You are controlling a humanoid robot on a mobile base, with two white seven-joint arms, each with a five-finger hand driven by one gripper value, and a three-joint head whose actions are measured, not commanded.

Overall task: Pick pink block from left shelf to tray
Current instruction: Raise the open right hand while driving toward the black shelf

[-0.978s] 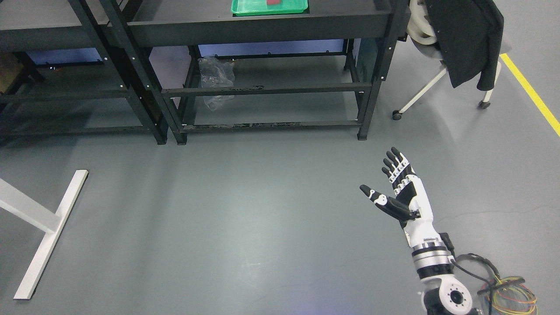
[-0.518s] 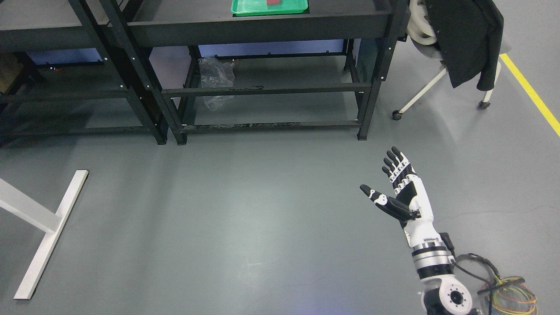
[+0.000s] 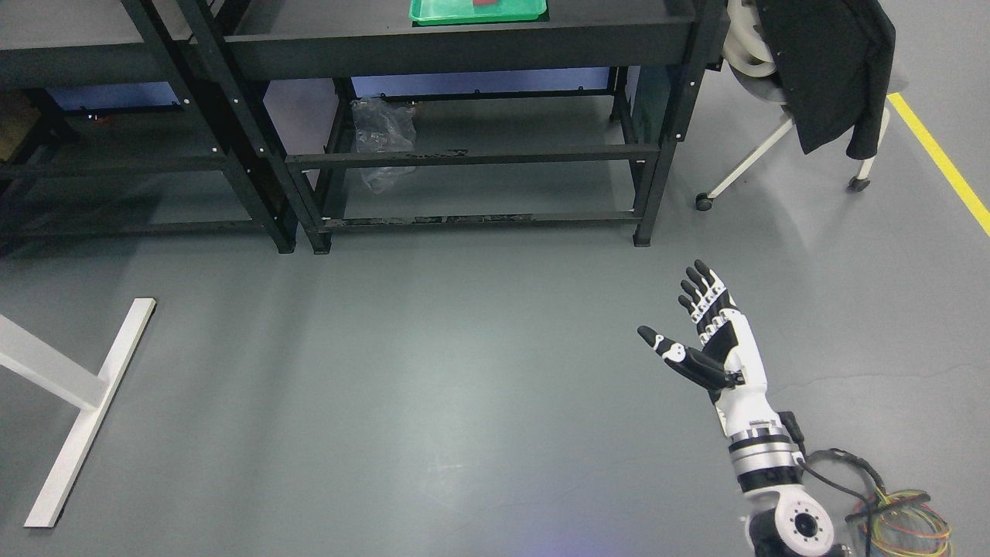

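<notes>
In the head view, one hand (image 3: 708, 333) is seen, the right one, its arm entering from the lower right corner. The fingers (image 3: 700, 290) are held straight and spread, the thumb (image 3: 673, 356) is stretched out to the left, and nothing is held. The hand hangs over the bare grey floor (image 3: 433, 371). The left arm is not seen.

Two black shelf units are counted along the top of the view: a left shelf (image 3: 100, 116) and a right shelf (image 3: 479, 100), set just beside each other. One green tray (image 3: 441, 11) rests on the top board of the right shelf, cut off by the upper edge of the view. One small reddish-pink block (image 3: 487, 3) lies inside the tray, toward its right half; only its lower strip is seen. The block is well apart from the hand, far up and to the left of it, with the open floor and the shelf frame between. Its long axis and the way it points cannot be told, as most of it is out of view.

One crumpled clear plastic bag (image 3: 381, 139) hangs at the back of the right shelf's middle level. One chair (image 3: 781, 131) with a dark jacket (image 3: 827, 70) draped over it stands right of the shelves. One yellow line (image 3: 940, 158) runs across the floor at the right edge. One white bench foot (image 3: 85, 410) lies at the lower left. A bundle of coloured wires (image 3: 901, 526) sits beside the wrist at the lower right.
</notes>
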